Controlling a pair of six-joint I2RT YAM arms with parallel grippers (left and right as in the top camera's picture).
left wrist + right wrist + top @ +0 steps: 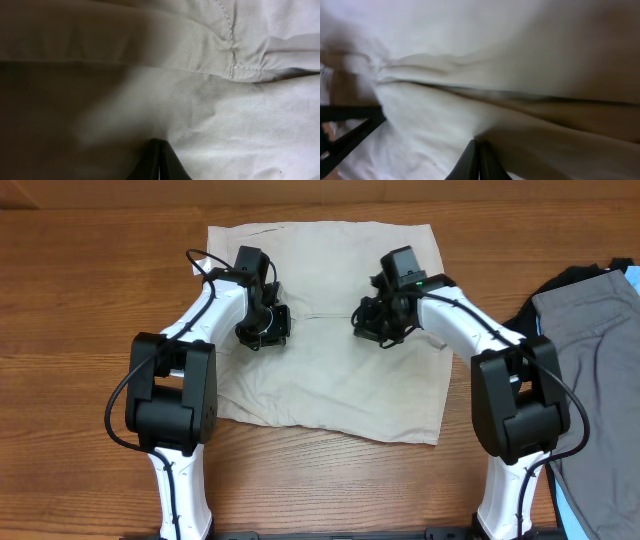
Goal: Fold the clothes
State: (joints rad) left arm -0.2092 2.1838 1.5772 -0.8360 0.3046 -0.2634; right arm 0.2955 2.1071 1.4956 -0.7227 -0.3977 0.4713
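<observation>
The clothes (330,370), a pair of light beige shorts, lie spread flat on the wooden table (80,300). My left gripper (262,330) hovers over the left half of the shorts, jaws shut. In the left wrist view its fingertips (159,146) are pressed together with nothing between them, close above the shorts (240,115) beside a stitched seam (232,50). My right gripper (378,326) is over the right half, also shut. In the right wrist view its tips (479,146) meet at a raised fold of the shorts (470,85); no cloth shows between them.
A grey garment (595,350) lies at the table's right edge with a black garment (560,285) under its far corner. Something light blue (565,515) shows at the lower right. Black struts (345,130) cross the left of the right wrist view.
</observation>
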